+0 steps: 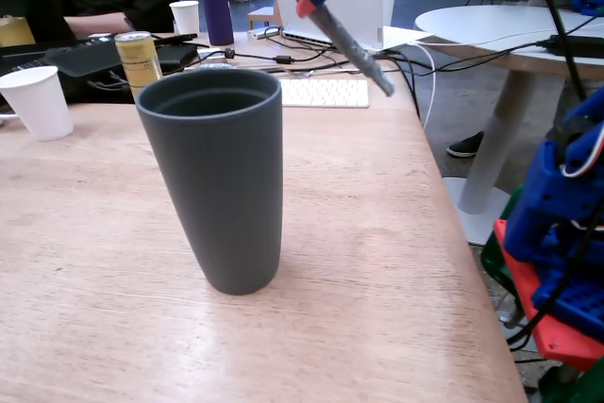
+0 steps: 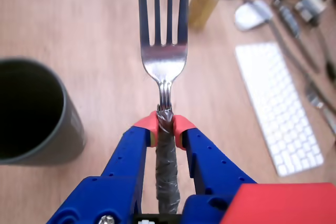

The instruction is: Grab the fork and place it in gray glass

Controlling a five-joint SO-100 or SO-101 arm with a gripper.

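Above the wooden desk (image 1: 377,261), the wrist view shows the fingers (image 2: 166,128) clamping the fork (image 2: 164,61), tine tips cut off, gray glass (image 2: 31,114) left.

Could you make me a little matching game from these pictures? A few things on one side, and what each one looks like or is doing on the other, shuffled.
Things:
1. fork
2. gray glass
3. yellow can
4. white keyboard

States:
A. stands upright and empty in the middle of the table
B. lies flat near the table's far edge
C. held up in the air, clamped by its taped handle in the hand
D. stands behind the big cup, beside a white paper cup

Pairs: 1-C, 2-A, 3-D, 4-B
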